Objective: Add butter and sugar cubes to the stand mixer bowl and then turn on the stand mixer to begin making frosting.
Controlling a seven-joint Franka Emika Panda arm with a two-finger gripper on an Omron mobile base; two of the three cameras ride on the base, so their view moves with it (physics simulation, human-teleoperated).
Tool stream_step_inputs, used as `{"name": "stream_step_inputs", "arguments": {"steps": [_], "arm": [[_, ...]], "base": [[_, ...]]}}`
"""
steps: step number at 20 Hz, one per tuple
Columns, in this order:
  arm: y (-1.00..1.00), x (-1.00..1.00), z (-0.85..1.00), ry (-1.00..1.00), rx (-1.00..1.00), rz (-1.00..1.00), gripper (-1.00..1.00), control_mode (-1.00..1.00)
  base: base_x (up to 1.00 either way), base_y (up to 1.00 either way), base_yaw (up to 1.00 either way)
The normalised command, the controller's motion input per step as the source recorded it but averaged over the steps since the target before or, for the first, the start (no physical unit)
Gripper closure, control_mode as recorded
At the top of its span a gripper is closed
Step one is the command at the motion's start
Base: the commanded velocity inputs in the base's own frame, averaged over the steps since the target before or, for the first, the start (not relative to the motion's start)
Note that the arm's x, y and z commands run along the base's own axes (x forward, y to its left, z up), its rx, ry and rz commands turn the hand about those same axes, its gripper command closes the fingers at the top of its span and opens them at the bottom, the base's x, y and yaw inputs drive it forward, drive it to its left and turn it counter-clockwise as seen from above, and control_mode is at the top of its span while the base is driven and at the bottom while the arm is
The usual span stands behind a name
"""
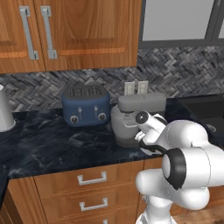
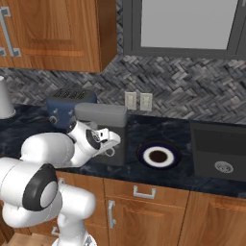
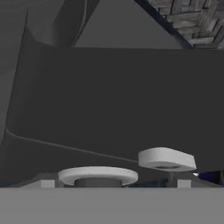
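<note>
Dark marbled bench runs below wooden cabinets and a herringbone backsplash on my screens. At far left in the left base view I see a pale kettle-like vessel cut by the frame edge. Next along stands the navy toaster, with two knobs on its front. Just right of it is the mixer, its grey head lying level over the bowl, which sits on the mixer's base close beside the toaster. Two wall sockets show behind the mixer head. My arm reaches in from the front, and its wrist sits right against the mixer's near side, hiding the lower part of the machine. In the right base view the tool is pressed up to the dark side of the mixer, below the head. In the hand view I look at that dark wall from very close, with a silver-rimmed knob at the bottom and a second pale ring beside it; whether the tool stands wide or narrow I cannot tell. Right of the mixer lies a dark plate with a white ring, and further right the sink is sunk into the bench.
</note>
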Motion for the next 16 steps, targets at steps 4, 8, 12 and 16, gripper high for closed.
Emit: {"name": "stream_step_inputs", "arguments": {"steps": [4, 8, 12, 16], "arm": [[0.00, 0.23, -0.41, 0.00, 0.00, 0.00, -1.00, -1.00], [0.00, 0.17, -0.33, 0.00, 0.00, 0.00, 1.00, -1.00], [-0.01, 0.04, -0.13, 0.00, 0.00, 0.00, 1.00, -1.00], [-0.12, 0.00, 0.00, 0.00, 0.00, 0.00, 1.00, -1.00]], "base": [[0.00, 0.00, 0.00], [0.00, 0.00, 0.00], [0.00, 0.00, 0.00], [0.00, 0.00, 0.00]]}}
